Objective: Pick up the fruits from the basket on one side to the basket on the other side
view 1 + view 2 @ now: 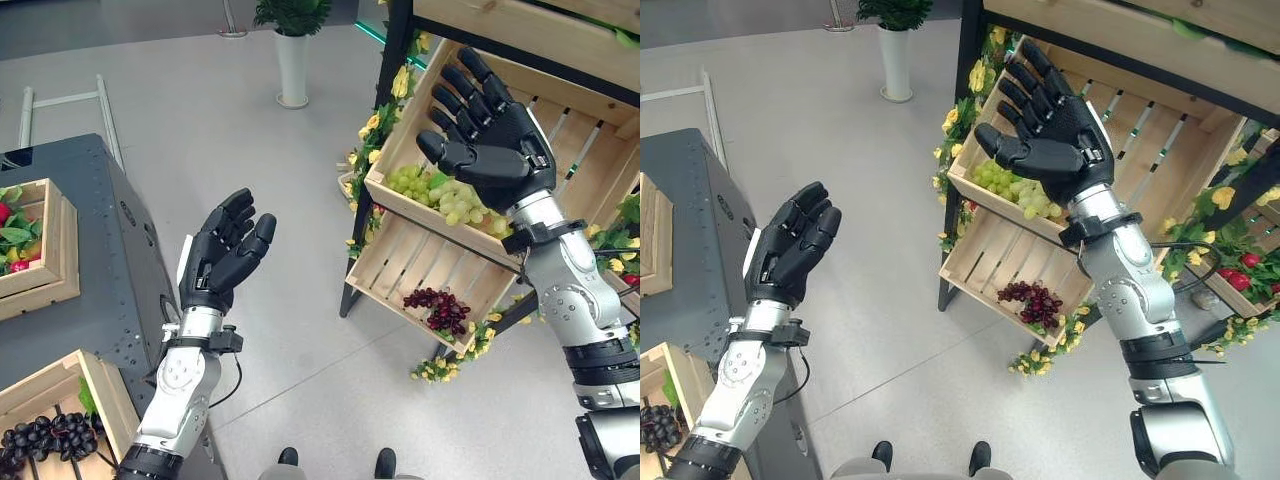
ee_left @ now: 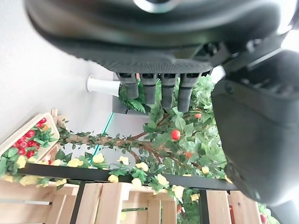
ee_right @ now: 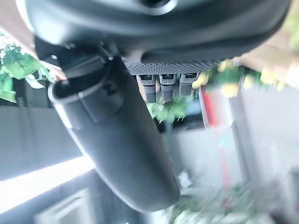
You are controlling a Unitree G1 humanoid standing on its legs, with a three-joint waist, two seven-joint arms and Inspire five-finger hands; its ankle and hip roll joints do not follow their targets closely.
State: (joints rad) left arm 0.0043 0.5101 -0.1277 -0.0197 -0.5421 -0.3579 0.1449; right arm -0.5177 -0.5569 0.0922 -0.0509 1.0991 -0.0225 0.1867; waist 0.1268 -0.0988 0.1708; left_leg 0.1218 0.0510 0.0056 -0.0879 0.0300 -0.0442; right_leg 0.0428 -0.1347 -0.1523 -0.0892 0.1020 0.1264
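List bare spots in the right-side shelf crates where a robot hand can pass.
Upper crate: slats behind the green grapes are bare, though the open right robot hand hangs over its front. Lower crate: left slats bare, dark grapes right of the middle. Crowded: yellow flowers along the frame.

A wooden rack (image 1: 560, 60) stood to the right, and all else is placed from it. An upper crate (image 1: 400, 190) in the rack held a bunch of grapes (image 1: 450, 198); a lower crate (image 1: 385, 270) beneath it held another grape bunch (image 1: 437, 310). Flowers (image 1: 445, 368) lay at the rack's foot. A potted plant (image 1: 292, 50) stood behind and left of the rack. Far left of the rack, a table (image 1: 90, 250) carried a far crate (image 1: 45, 270) and a near crate (image 1: 70, 390) with grapes (image 1: 45, 437) in it.
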